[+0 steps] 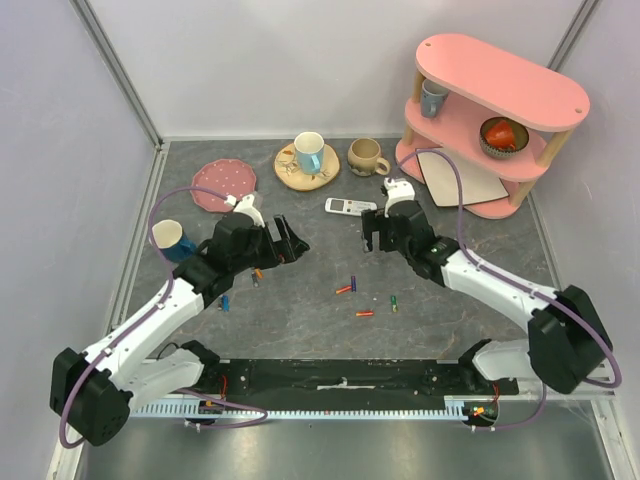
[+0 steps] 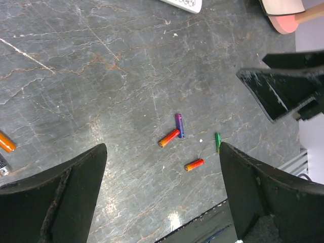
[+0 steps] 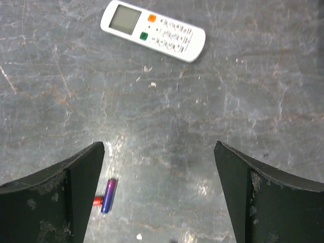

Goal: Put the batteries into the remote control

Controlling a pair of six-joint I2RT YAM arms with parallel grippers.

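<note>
Slim white plastic remote control lies face up on the dark grey stone-look table, just ahead of the right gripper. Small cylindrical batteries in red-orange, blue-purple and green lie loose mid-table, apart from the remote. Left gripper and right gripper both spread wide, holding nothing.

The top camera looks down from above the near edge over the whole table. Both wrist cameras look down from close, sharing the remote and purple battery.
</note>
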